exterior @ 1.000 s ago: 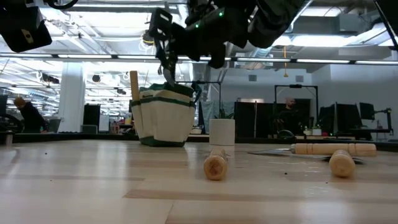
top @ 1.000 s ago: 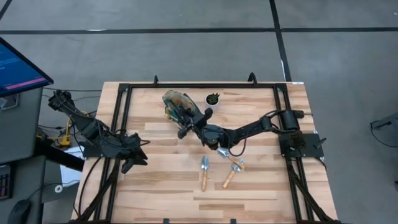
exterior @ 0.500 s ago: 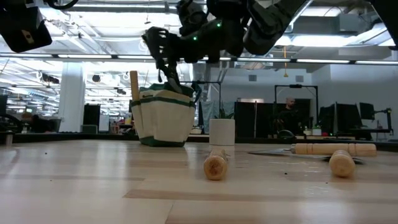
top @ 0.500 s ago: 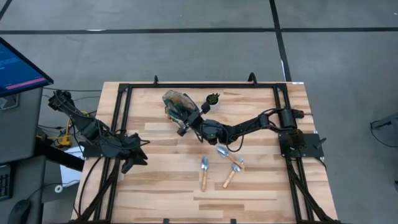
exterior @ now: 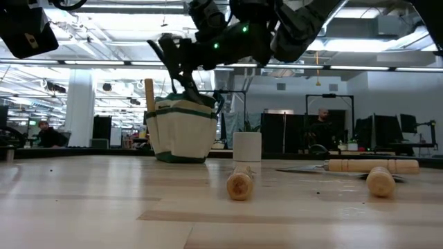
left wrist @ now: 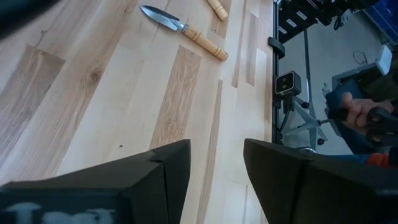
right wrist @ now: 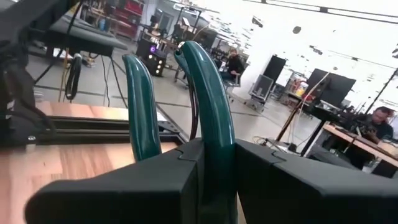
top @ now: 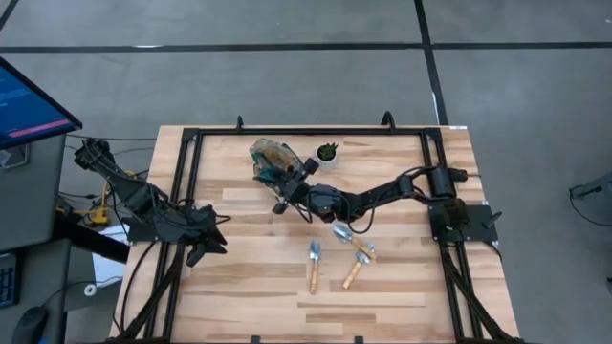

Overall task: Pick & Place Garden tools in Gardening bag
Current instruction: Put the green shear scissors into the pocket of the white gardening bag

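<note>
Right wrist view shows the pruning shears [right wrist: 208, 99] clamped in the right tool [right wrist: 211, 158], their two green handles pointing forward and away from the fingers. In the low view the shears hang tilted above the gardening bag [exterior: 181, 128], which stands upright near the table's far edge, just beside a white pot [exterior: 247, 146]. The right arm stretches high above the table [top: 249, 296] toward the bag. Three wooden-handled garden tools [top: 313, 266] lie at mid-table. The left tool [top: 203, 250], fingers apart and empty, waits at the left edge. People sit in the room beyond.
</note>
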`<state>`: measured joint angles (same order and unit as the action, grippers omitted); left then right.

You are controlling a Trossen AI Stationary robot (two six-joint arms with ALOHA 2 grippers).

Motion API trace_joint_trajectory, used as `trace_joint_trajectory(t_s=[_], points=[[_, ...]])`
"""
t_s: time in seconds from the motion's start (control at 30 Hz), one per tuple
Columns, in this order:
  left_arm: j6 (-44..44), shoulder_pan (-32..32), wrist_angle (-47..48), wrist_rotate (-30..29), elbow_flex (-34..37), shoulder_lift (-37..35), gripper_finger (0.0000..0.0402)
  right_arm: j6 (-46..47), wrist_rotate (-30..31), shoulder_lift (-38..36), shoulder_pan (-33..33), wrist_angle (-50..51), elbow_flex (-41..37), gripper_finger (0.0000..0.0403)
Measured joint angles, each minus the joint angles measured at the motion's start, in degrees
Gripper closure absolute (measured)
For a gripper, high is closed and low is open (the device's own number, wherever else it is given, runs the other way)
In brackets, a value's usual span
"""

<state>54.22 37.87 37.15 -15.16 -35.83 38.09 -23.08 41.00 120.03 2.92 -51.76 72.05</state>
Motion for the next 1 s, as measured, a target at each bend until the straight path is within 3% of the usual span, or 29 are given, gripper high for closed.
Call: trace_joint_trajectory(t_s=[0.5, 0.73, 1.0], points=[[0.02, -0.02, 0.04, 0.00, 0.00, 0.00, 0.0262, -3.88, 0.02, 7.68, 0.17, -1.62, 5.60, 0.0352], [0.02, -0.02, 0.09, 0.00, 0.00, 0.00, 0.0262, -3.90, 5.41, 7.76, 0.17, -1.12, 5.64, 0.0352], [0.02, -0.02, 0.11, 0.00, 0.00, 0.00, 0.0262, -3.88, 5.72, 7.76, 0.17, -1.14, 5.62, 0.0328]])
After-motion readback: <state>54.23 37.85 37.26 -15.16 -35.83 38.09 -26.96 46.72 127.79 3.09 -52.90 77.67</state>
